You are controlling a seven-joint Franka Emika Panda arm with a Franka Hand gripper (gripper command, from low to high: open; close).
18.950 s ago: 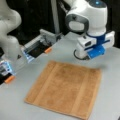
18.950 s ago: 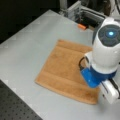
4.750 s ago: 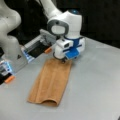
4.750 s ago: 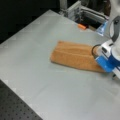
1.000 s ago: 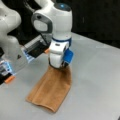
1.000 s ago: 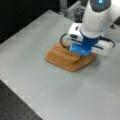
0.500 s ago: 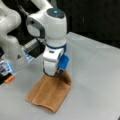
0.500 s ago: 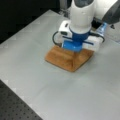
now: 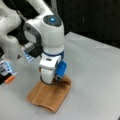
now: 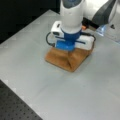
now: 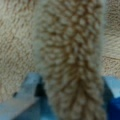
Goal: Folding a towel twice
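Second fold under way: white-and-blue gripper (image 11: 68,105) clamped on a raised band of tan fuzzy terry towel (image 9: 48,96). Best kept low over the doubled cloth, edges aligned.

towel (image 9: 48,95) went from flat sheet to narrow strip, now short doubled pad; gripper (image 10: 70,49) has carried pinched edge across it, now over towel

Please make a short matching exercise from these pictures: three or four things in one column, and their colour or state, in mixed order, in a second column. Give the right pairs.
Things:
1. towel
2. gripper
3. table
4. small object at a front view's left edge

States or colours:
A. grey, bare surface
B. orange
C. tan, folded, lying on the table
D. shut on a raised fold of cloth

Pairs: 1-C, 2-D, 3-A, 4-B
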